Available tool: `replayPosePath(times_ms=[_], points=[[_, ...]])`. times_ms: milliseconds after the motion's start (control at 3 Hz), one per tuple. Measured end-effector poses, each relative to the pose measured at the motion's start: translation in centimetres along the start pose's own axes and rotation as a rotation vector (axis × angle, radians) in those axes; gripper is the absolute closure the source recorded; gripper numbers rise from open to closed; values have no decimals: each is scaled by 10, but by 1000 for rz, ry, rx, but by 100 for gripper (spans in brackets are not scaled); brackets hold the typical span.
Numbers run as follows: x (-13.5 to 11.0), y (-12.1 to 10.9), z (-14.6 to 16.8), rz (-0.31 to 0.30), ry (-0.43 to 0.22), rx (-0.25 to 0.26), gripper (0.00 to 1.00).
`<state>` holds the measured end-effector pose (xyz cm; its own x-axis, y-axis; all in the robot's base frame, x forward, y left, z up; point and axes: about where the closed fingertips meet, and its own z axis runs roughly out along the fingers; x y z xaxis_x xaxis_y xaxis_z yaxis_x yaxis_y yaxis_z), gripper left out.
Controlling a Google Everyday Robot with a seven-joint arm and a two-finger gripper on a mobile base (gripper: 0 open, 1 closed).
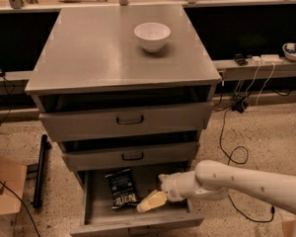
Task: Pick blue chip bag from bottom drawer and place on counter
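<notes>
The blue chip bag (121, 188) lies flat in the open bottom drawer (96, 216), left of middle, white lettering up. My gripper (150, 201) reaches in from the right on a white arm and sits low inside the drawer, just right of the bag's lower corner, its pale fingertips pointing left toward the bag. It holds nothing that I can see. The counter (93, 48) is the grey metal top of the cabinet above.
A white bowl (152, 35) stands on the counter at the back right. The two upper drawers (128, 120) are slightly pulled out above the gripper. Cables lie on the floor at right, a cardboard box (5, 186) and a black bar (39, 169) at left.
</notes>
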<state>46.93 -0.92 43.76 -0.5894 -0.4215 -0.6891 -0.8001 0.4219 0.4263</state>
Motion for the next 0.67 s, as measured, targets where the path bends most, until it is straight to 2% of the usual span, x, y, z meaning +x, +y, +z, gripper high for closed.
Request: replayPosePath(times_ms=[667], points=[[32,-38,109,13,51,-29,0]])
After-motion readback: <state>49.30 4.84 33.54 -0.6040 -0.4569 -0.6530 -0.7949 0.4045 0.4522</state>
